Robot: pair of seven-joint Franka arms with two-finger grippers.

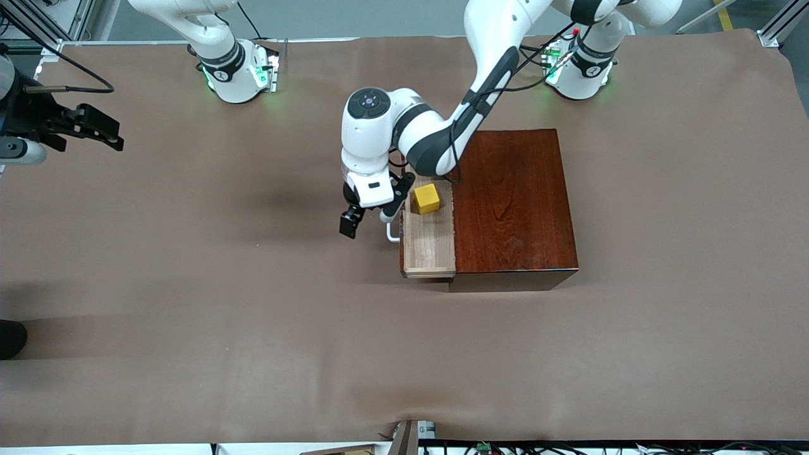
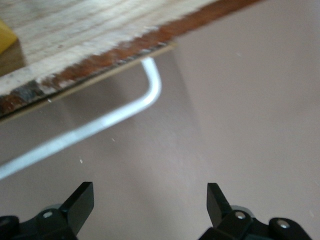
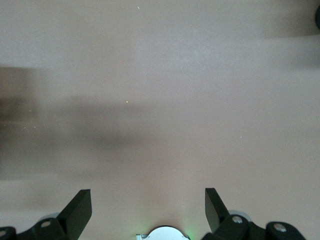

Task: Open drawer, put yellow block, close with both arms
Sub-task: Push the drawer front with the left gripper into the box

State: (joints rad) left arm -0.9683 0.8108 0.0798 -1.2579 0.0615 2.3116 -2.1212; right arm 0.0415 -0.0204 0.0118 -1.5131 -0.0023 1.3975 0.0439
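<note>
We see the drawer (image 1: 430,243) pulled out of the box (image 1: 515,205) toward the right arm's end of the table (image 1: 189,284), with the yellow block (image 1: 427,198) resting in it, in the part farther from the front camera. The left gripper (image 1: 368,221) hangs just beside the drawer's white handle (image 2: 115,117), over the table; its fingers (image 2: 80,202) are spread wide, holding and touching nothing, and the handle sits apart from them. The right arm waits at its end of the table, and we find the right gripper (image 3: 147,207) over bare cloth, likewise wide apart and empty.
</note>
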